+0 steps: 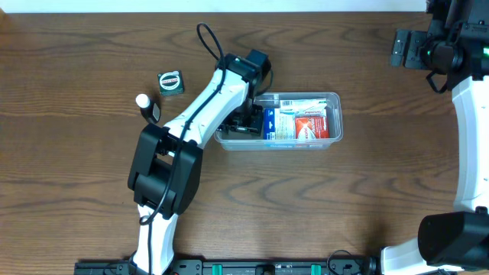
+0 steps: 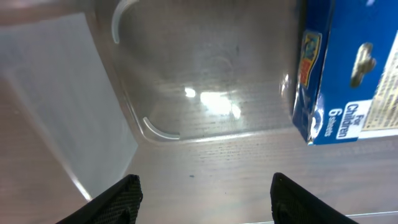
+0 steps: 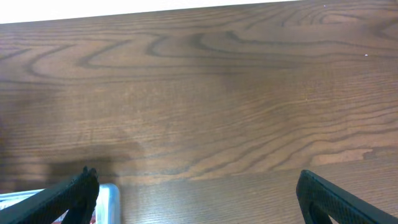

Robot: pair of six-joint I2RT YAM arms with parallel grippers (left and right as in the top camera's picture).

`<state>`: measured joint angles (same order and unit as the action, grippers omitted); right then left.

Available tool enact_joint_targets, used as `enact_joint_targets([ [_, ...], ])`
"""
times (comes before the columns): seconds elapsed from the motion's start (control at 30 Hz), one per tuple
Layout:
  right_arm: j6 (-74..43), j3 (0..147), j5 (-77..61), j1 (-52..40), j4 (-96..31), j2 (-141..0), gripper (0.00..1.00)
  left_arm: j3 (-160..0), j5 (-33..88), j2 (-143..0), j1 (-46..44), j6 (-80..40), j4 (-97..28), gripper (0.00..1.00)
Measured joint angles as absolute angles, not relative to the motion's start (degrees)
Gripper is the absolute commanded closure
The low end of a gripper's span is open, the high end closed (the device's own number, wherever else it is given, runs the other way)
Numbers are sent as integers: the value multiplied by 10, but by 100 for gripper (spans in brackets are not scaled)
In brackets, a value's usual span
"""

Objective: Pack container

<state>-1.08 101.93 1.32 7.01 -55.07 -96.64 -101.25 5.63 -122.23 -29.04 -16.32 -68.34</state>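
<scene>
Clear plastic formed the container [image 1: 321, 143], which sat on the wooden table [image 1: 76, 46] just right of centre in the overhead view. A blue box [image 1: 271, 122], a red-and-white box [image 1: 309, 126] and a pale packet [image 1: 302, 105] lay inside it. The left arm reached over its left end, with the left gripper [image 1: 246, 118] dipped inside. A small square item [image 1: 170, 82] and a white-capped bottle [image 1: 147, 107] stood outside, off to the left. The right gripper [image 1: 405, 47] hung well apart, near the far corner.

From the left wrist, the fingers [image 2: 118, 199] stood partly apart with nothing between them, above the tub's bare floor and beside the blue box.

From the right wrist, the jaws were spread wide over bare wood, gripping nothing.

To my eye the tub would be light, thin-walled and slick, and likely to flex. The rim at a short end seemed the surest hold.
</scene>
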Motion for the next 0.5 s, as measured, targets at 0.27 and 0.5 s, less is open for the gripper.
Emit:
enact_joint_targets([
  [0.27, -11, 1019, 13, 70, -551, -966, 1, -1086, 56, -1196, -274, -153, -681, 21],
  [0.5, -11, 1019, 13, 70, -551, -966, 1, -1133, 57, -1107, -260, -115, -677, 9],
])
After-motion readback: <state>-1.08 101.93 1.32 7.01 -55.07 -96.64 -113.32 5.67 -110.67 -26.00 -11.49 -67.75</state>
